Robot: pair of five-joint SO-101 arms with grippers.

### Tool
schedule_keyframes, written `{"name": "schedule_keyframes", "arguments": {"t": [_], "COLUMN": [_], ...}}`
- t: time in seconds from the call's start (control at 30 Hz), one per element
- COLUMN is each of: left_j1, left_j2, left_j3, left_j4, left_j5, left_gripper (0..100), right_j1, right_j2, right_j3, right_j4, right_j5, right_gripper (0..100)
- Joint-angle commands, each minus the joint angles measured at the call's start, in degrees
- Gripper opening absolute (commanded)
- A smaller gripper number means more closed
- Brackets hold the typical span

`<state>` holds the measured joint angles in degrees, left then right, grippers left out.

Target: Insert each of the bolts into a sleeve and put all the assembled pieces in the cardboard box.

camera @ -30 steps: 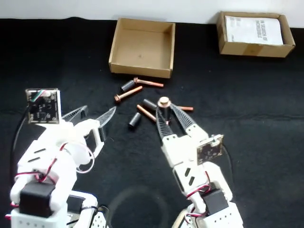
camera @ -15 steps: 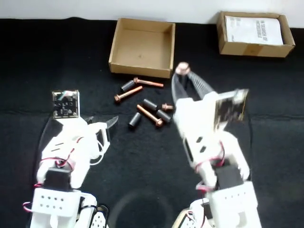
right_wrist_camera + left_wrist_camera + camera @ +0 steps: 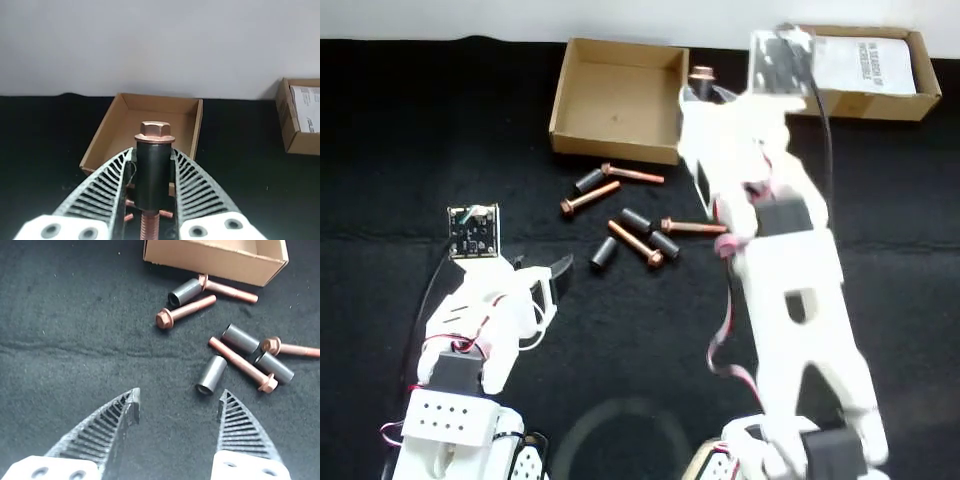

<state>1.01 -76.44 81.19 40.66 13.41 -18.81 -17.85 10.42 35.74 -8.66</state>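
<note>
My right gripper (image 3: 152,152) is shut on a dark sleeve (image 3: 152,175) with a copper bolt through it, the bolt head (image 3: 155,131) sticking out on top. In the high view this gripper (image 3: 700,88) hangs at the right wall of the open cardboard box (image 3: 615,150). Several loose copper bolts (image 3: 590,197) and grey sleeves (image 3: 603,253) lie in a cluster in front of the box. My left gripper (image 3: 178,395) stands open and holds nothing, just short of the nearest sleeve (image 3: 211,375) and low over the mat (image 3: 542,272).
A second cardboard box (image 3: 855,100) with a printed sheet inside stands at the back right. The table is covered by a black mat. The raised right arm crosses over the right side of the cluster.
The right arm has lifted the sleeved bolt off the cluster and carried it back to the box's right wall. The left arm has come down lower over the mat, gripper still open.
</note>
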Motion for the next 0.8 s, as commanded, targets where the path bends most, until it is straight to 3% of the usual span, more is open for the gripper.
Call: {"name": "schedule_keyframes", "arguments": {"t": [0.0,0.17,0.37,0.77], "left_j1": [-0.3,-0.6,-1.8,-8.6], "left_j2": [0.2,0.2,0.2,-0.2], "left_j3": [-0.5,3.7,8.7,12.4], "left_j4": [-1.8,-6.9,-10.0,-9.9], "left_j5": [0.0,0.0,-0.1,0.0], "left_gripper": [26,26,26,26], "right_j1": [0.5,0.5,0.5,0.7], "right_j2": [10.7,27.0,43.3,63.6], "right_j3": [-19.6,-42.7,-64.2,-79.7], "right_j4": [9.1,20.7,27.0,21.1], "right_j5": [-0.7,-0.7,-0.6,-0.5], "right_gripper": [0.7,0.7,0.7,0.7]}}
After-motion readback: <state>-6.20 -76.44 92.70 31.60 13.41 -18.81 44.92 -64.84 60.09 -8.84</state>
